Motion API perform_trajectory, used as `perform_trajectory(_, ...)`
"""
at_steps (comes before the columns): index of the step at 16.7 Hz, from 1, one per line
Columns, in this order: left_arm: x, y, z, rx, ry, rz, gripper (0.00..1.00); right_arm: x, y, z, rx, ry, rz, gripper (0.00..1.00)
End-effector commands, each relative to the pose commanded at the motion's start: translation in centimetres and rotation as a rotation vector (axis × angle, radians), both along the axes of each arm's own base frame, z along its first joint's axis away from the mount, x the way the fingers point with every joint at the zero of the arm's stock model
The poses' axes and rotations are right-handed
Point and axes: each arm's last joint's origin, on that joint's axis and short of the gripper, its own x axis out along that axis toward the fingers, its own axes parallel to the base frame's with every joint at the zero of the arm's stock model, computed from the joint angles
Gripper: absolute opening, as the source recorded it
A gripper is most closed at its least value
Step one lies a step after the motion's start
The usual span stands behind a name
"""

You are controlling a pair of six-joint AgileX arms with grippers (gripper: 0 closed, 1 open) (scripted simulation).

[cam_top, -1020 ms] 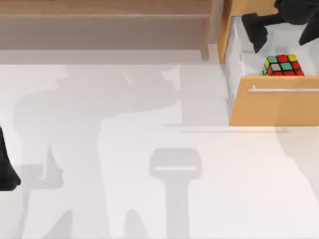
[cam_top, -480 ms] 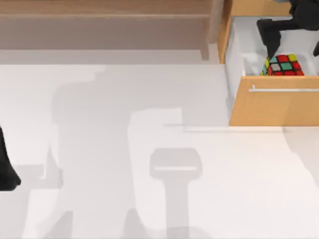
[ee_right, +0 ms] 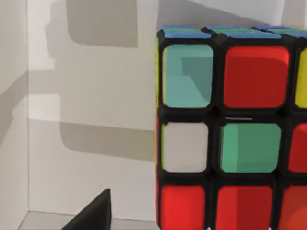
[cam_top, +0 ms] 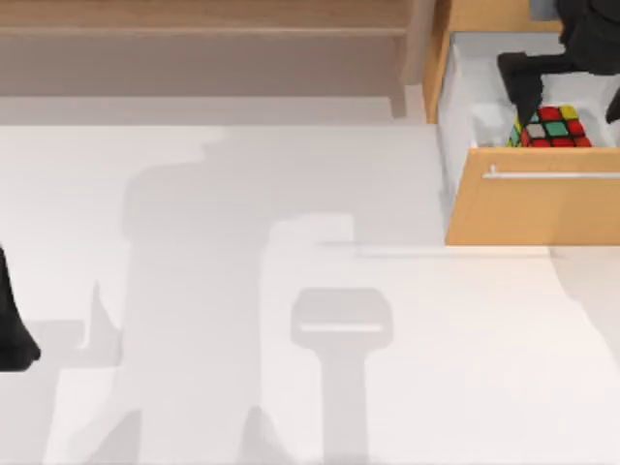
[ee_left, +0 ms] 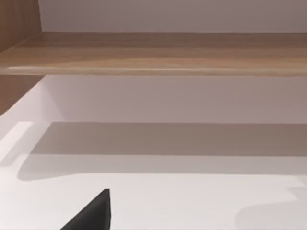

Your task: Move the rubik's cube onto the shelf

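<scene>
One white bench (cam_top: 291, 368) carries one long shelf (cam_top: 194, 19) along its far edge and one open drawer (cam_top: 533, 203) at the right. One rubik's cube (cam_top: 554, 127) sits inside that drawer, against its front panel. The right tool (cam_top: 572, 92) hangs spread wide over the cube, one finger (cam_top: 523, 87) beside it, while the left arm (cam_top: 12, 320) is parked at the bench's left edge.

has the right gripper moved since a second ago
Yes. In the top view the right gripper has come down toward the drawer front and now straddles the rubik's cube, which has stayed put inside the open drawer.
</scene>
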Motion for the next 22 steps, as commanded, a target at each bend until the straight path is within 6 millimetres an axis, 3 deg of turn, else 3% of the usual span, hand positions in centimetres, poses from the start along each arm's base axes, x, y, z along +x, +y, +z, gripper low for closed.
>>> perform_trajectory(5, 0.0, 0.0, 0.0, 0.0, 0.0, 0.0, 1.0, 1.1, 0.1, -4.1, -0.001, 0.003, 0.001, 1.0)
perform_trajectory(10, 0.0, 0.0, 0.0, 0.0, 0.0, 0.0, 1.0, 1.3, 0.1, -4.5, 0.001, -0.003, -0.002, 1.0)
perform_trajectory(22, 0.0, 0.0, 0.0, 0.0, 0.0, 0.0, 1.0, 1.3, 0.1, -4.5, 0.001, -0.003, -0.002, 0.1)
